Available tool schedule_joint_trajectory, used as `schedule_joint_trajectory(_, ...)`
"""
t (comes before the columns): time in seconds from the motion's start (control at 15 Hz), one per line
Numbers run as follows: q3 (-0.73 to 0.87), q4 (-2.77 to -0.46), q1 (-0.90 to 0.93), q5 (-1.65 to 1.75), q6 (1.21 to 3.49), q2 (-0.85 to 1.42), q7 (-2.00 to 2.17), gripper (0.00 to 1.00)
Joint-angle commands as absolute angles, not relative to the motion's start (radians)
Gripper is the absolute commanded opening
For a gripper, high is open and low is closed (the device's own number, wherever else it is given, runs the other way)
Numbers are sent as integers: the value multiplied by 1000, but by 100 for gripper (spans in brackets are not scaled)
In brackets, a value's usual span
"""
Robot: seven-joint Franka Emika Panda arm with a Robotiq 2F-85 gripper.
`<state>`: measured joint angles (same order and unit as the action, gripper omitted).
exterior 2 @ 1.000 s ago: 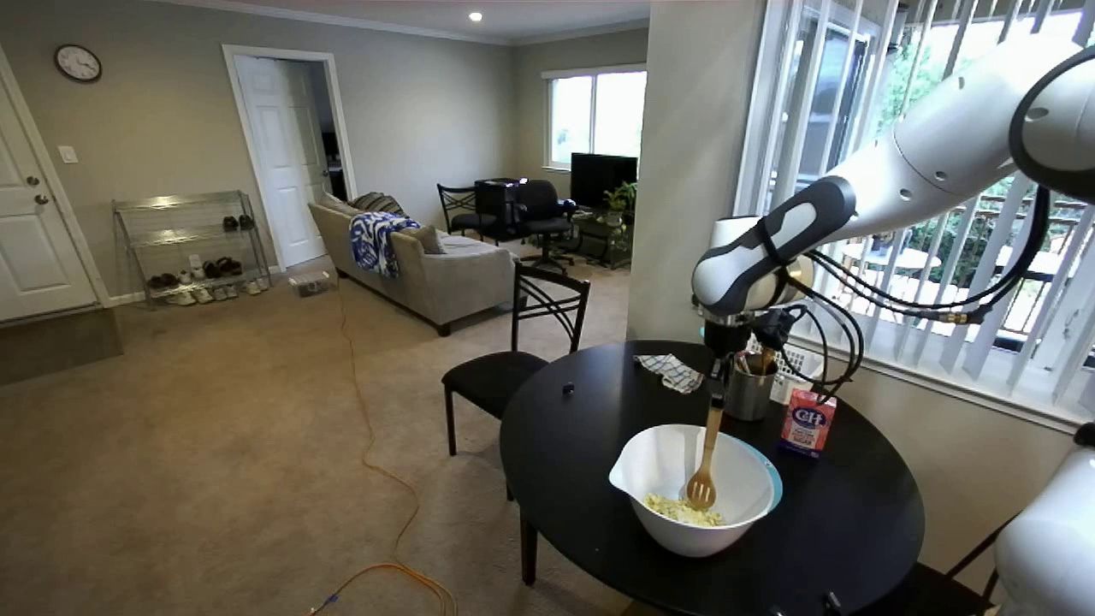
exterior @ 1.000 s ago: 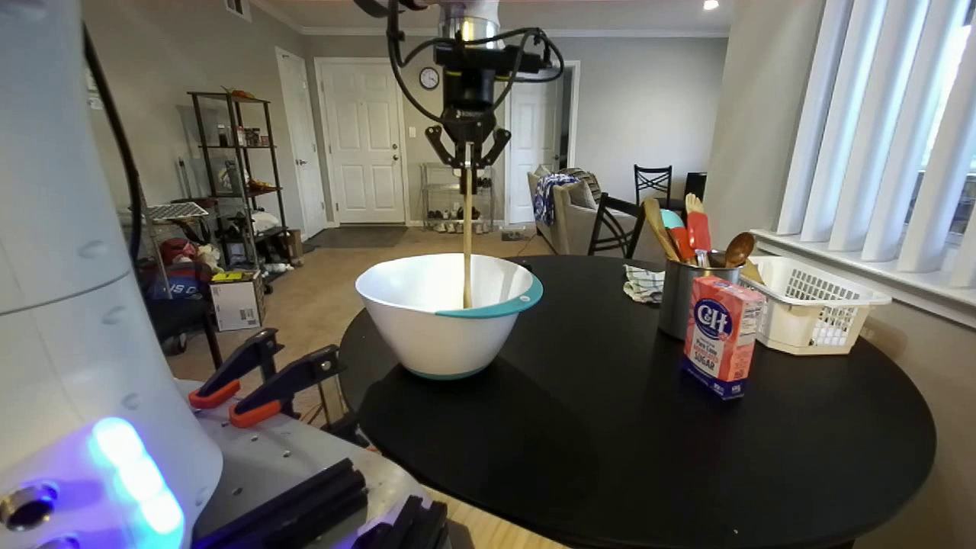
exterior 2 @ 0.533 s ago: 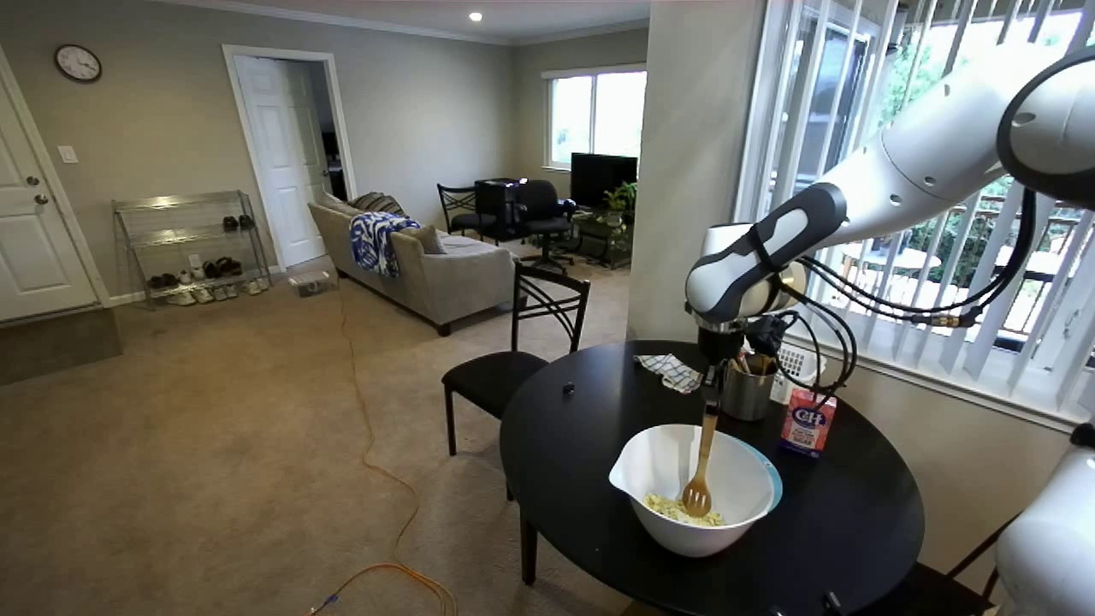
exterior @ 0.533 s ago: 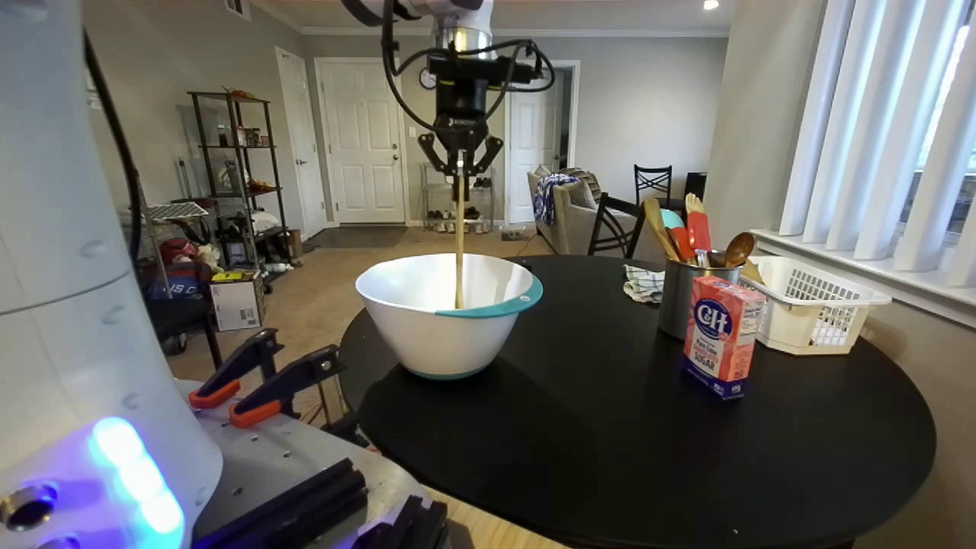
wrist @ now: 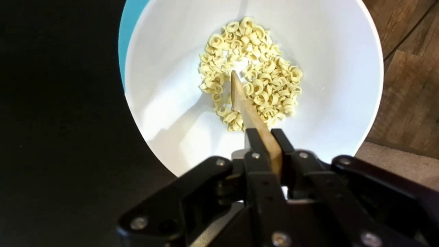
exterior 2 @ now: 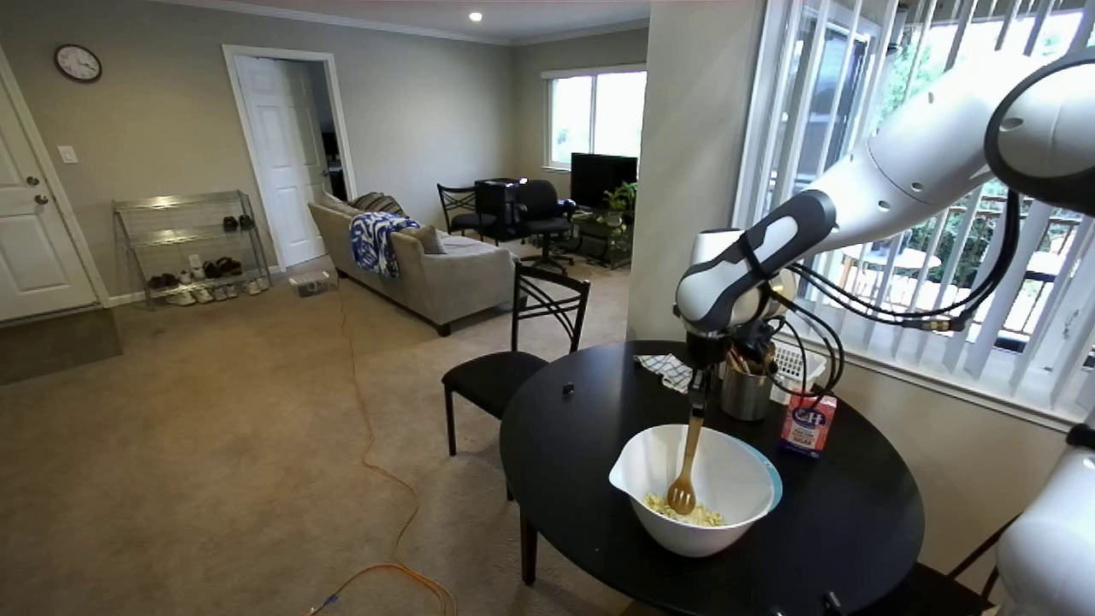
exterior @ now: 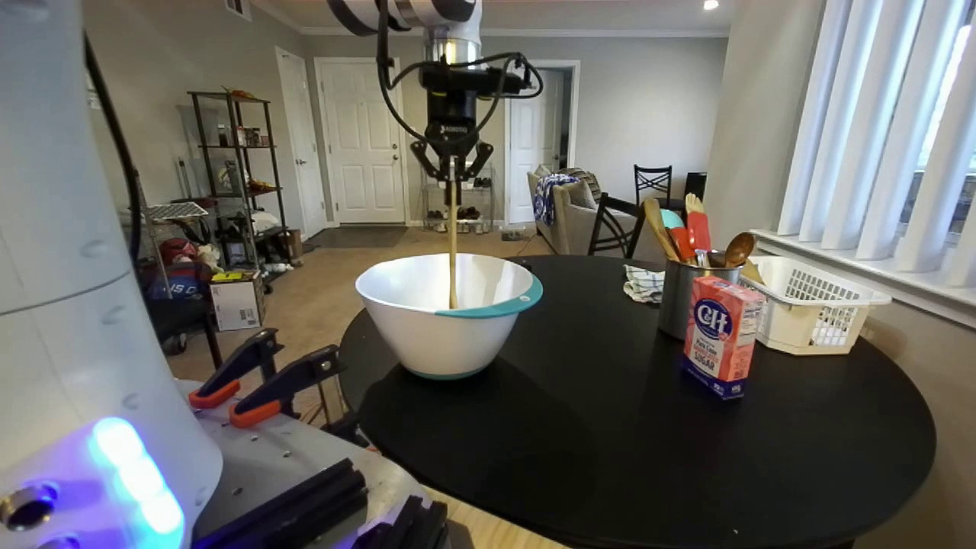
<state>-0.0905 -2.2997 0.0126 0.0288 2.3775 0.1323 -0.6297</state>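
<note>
My gripper (exterior: pixel 453 191) points down above the bowl and is shut on the handle of a wooden slotted spoon (exterior: pixel 453 263). The gripper also shows in an exterior view (exterior 2: pixel 698 404) and in the wrist view (wrist: pixel 267 135). The spoon (exterior 2: pixel 687 466) hangs nearly upright, slightly tilted. Its head is down in the small pasta pieces (wrist: pixel 271 85) at the bottom of the bowl. The white bowl (exterior: pixel 446 339) has a teal rim section and stands on the black table. In the wrist view the spoon (wrist: pixel 253 116) shows edge-on, with pasta on both sides and a bare patch near its tip.
On the black round table (exterior: pixel 610 442) stand a pink sugar box (exterior: pixel 720 339), a metal holder with utensils (exterior: pixel 672 305) and a white basket (exterior: pixel 831 328). A checked cloth (exterior 2: pixel 667 370) lies near the far edge. A black chair (exterior 2: pixel 505 376) stands beside the table.
My gripper and the spoon have moved left in both exterior views and slightly lower. The spoon's head has shifted left through the pasta. The bowl has stayed in place.
</note>
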Motion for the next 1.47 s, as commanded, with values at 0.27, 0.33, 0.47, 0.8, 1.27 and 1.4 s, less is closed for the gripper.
schedule_joint_trajectory(0.27, -136, -2290, 18, -80, 2393, 165, -749, 3)
schedule_joint_trajectory(0.33, -137, -2291, 15, -91, 2385, 167, -766, 3)
schedule_joint_trajectory(0.47, -131, -2295, 14, -87, 2376, 168, -775, 3)
schedule_joint_trajectory(0.8, -101, -2319, 0, -61, 2364, 153, -738, 3)
schedule_joint_trajectory(1.27, -52, -2341, -17, -41, 2323, 135, -722, 3)
schedule_joint_trajectory(1.4, -39, -2348, -21, -30, 2309, 129, -721, 3)
